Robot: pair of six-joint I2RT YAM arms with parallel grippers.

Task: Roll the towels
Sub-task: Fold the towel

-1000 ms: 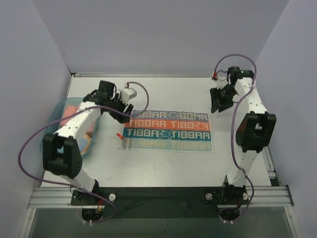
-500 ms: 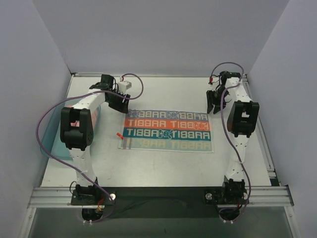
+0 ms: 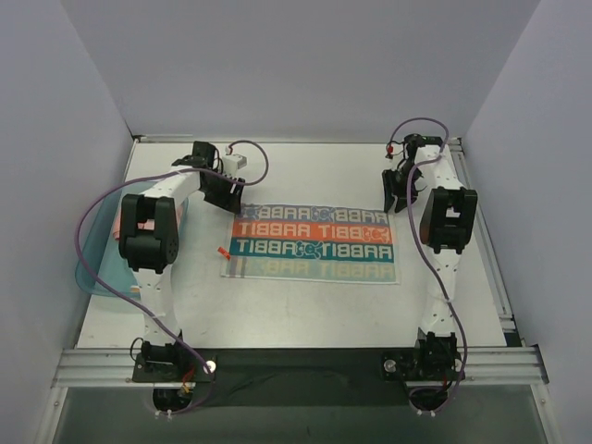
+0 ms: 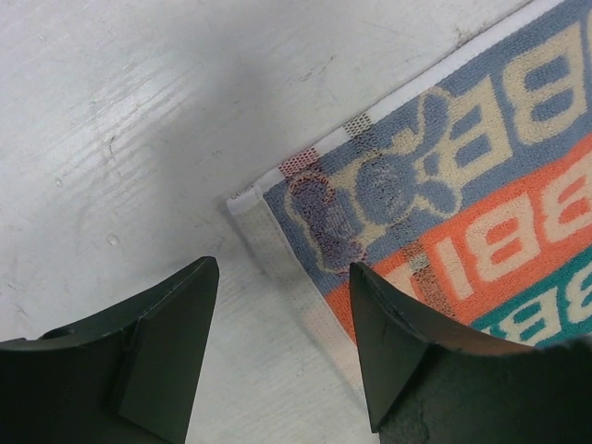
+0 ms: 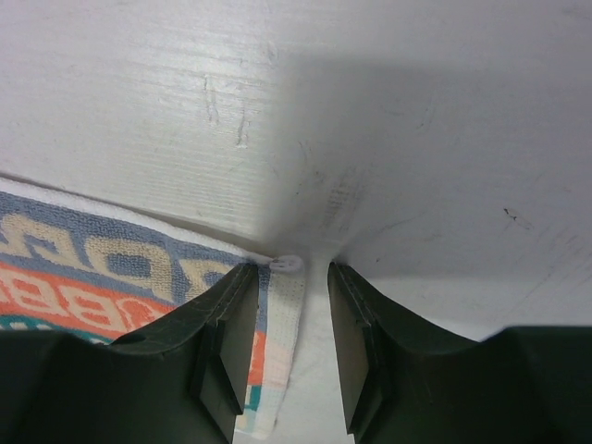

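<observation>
RABBIT towel lies spread flat in the middle of the desk, its lettering in orange and teal bands and its long edges running left to right. The left gripper hangs over the far left corner, jaws apart, one finger above the hem and the other above bare desk. The right gripper sits at the far right corner, jaws apart, with the white hem and its small loop between them. A red tag sticks out from the towel's left edge. At the desk's left edge, a shallow teal tray holds a pink cloth, mostly hidden behind the left arm. Bare desk runs from the towel's far edge to the back wall, and also lies before its near edge.
</observation>
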